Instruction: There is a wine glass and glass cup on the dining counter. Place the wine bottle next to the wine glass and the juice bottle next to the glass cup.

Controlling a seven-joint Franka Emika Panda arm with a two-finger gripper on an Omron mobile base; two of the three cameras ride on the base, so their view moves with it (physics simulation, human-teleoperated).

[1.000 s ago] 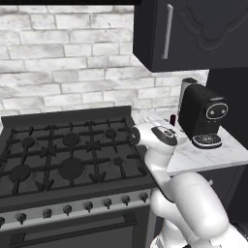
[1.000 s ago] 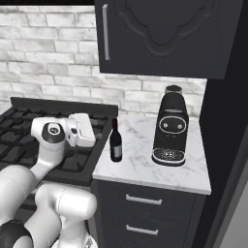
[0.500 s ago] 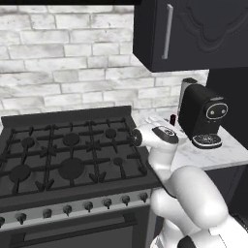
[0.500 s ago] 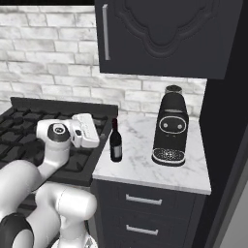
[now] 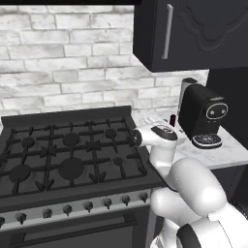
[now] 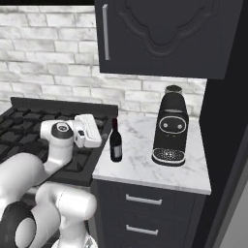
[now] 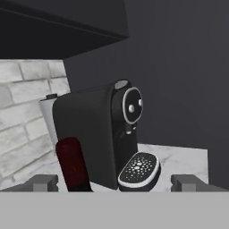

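The wine bottle (image 6: 116,143), near-black with a dark red capsule, stands upright on the small marble worktop (image 6: 145,167), left of the black coffee machine (image 6: 170,129). My gripper (image 6: 98,135) hovers level just left of the bottle, over the stove's right edge, open, with nothing between its fingers. In the hand view the bottle's red neck (image 7: 73,166) rises between the wide-apart fingertips (image 7: 43,182), left of centre, in front of the coffee machine (image 7: 100,134). From the left base view only the bottle top (image 5: 172,119) peeks past my hand (image 5: 163,132). The wine glass, glass cup, juice bottle and dining counter are out of view.
A black gas stove (image 5: 68,155) with raised grates lies left of the worktop. A dark wall cabinet (image 6: 164,34) hangs above the coffee machine. A white brick wall (image 5: 63,63) runs behind, and a dark tall panel (image 6: 227,145) closes the right side.
My hand has crept slightly right toward the wine bottle while the arm's elbow shifted. The jaws stay wide and the bottle has not moved.
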